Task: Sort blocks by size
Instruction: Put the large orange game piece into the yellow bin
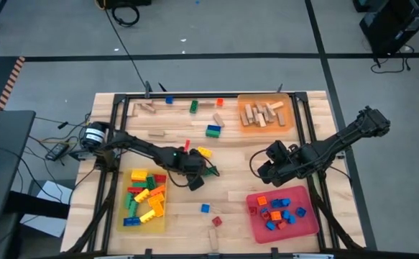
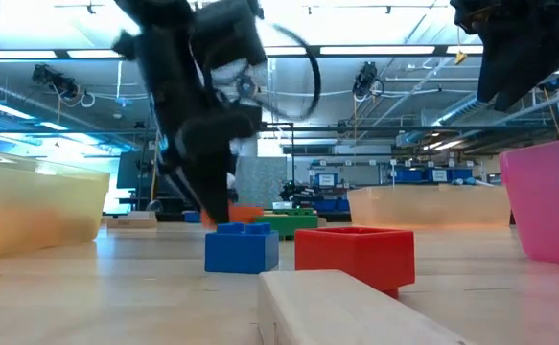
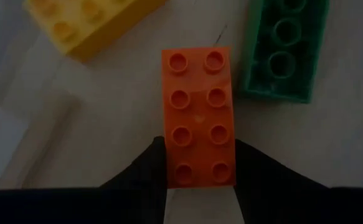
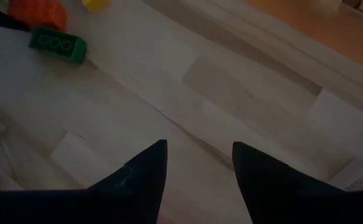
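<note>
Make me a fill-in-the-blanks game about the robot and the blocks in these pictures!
1. The left gripper has its fingers on either side of an ______ brick.
2. Beside that brick lies a ______ brick with round studs.
3. The wooden pieces are piled in the ______ tray.
4. The right gripper hangs open over the bare ______.

Missing words: orange; green; orange; table

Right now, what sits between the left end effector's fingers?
In the left wrist view, an orange eight-stud brick lies lengthwise between the left end effector's fingers, its near end flanked by both.
</note>
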Tool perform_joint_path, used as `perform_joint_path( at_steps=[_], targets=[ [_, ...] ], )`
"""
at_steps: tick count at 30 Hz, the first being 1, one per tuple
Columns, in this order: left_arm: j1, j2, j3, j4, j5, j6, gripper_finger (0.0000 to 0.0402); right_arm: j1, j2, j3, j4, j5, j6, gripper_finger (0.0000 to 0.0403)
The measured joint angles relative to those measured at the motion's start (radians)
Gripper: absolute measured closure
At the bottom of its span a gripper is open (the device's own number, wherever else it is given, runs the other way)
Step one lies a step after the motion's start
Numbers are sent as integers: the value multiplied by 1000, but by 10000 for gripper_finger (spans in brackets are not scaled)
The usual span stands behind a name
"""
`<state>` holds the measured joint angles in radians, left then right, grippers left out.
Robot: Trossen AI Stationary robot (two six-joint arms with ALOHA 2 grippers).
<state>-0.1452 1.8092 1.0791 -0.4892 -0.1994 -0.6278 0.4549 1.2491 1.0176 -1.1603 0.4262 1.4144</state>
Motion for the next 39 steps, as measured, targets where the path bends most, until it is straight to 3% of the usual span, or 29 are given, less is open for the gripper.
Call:
perform_joint_path(
  at_steps=[7, 14, 22, 33, 39],
  targets=[
    [-68, -161, 28, -161, -26, -200, 256, 0, 0, 0, -3, 0, -52, 209],
    [-203, -345, 29, -346, -29, -483, 256, 0, 0, 0, 0, 27, -57, 206],
    [-420, -392, 19, -568, 27, -823, 256, 0, 0, 0, 6, 32, -57, 208],
    [-648, -382, -117, -536, 129, -1205, 255, 0, 0, 0, 36, 53, -57, 208],
    [-690, -382, -201, -430, 187, -1233, 197, 0, 0, 0, 49, 52, -39, 207]
  ],
)
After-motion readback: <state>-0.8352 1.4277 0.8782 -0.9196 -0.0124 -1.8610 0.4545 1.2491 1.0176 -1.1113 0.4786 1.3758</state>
